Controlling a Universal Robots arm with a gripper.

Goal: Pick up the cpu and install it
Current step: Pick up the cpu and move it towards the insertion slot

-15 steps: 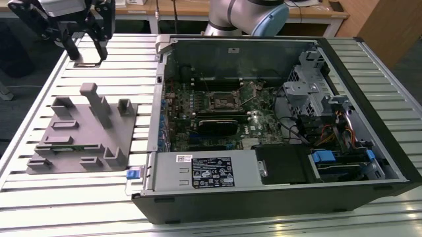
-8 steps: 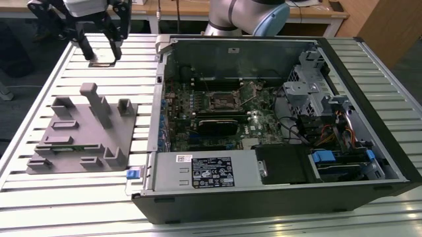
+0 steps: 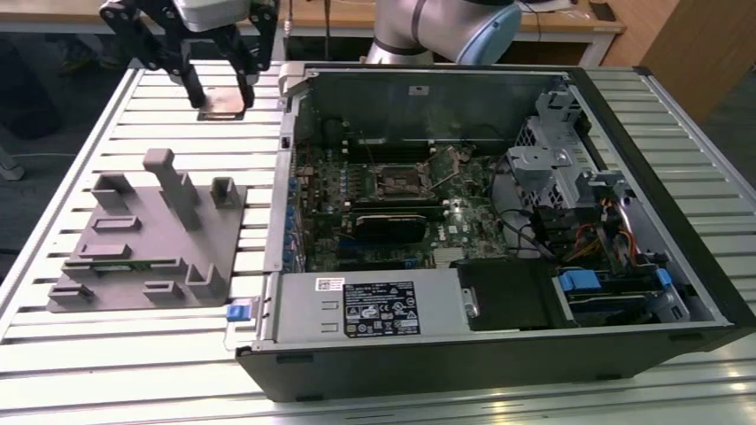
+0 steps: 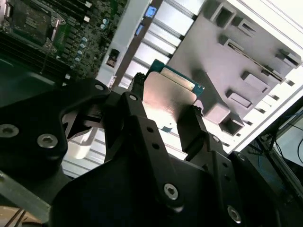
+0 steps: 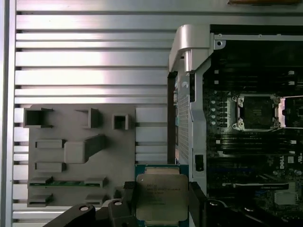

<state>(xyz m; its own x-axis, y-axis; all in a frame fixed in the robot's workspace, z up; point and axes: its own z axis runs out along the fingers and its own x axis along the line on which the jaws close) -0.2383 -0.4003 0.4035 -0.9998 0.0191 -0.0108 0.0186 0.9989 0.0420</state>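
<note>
The cpu [image 3: 222,109], a flat square chip with a silvery top and a green rim, hangs above the slatted table at the exterior view's upper left, beside the open computer case [image 3: 497,354]. My gripper [image 3: 219,92] is shut on it, one black finger on each side. In both wrist views the cpu [image 4: 168,94] [image 5: 162,196] sits level between the fingers [image 4: 135,97] [image 5: 196,198]. The motherboard socket [image 3: 399,181] [image 5: 257,112] lies inside the case with its metal frame around a bare square, apart from the chip.
A grey fixture plate [image 3: 148,239] [image 5: 71,151] with upright posts and slots lies on the slatted table [image 3: 119,354] on the exterior view's left of the case. Inside the case are a black module [image 3: 388,226], drive cages [image 3: 555,159] and cables [image 3: 603,239].
</note>
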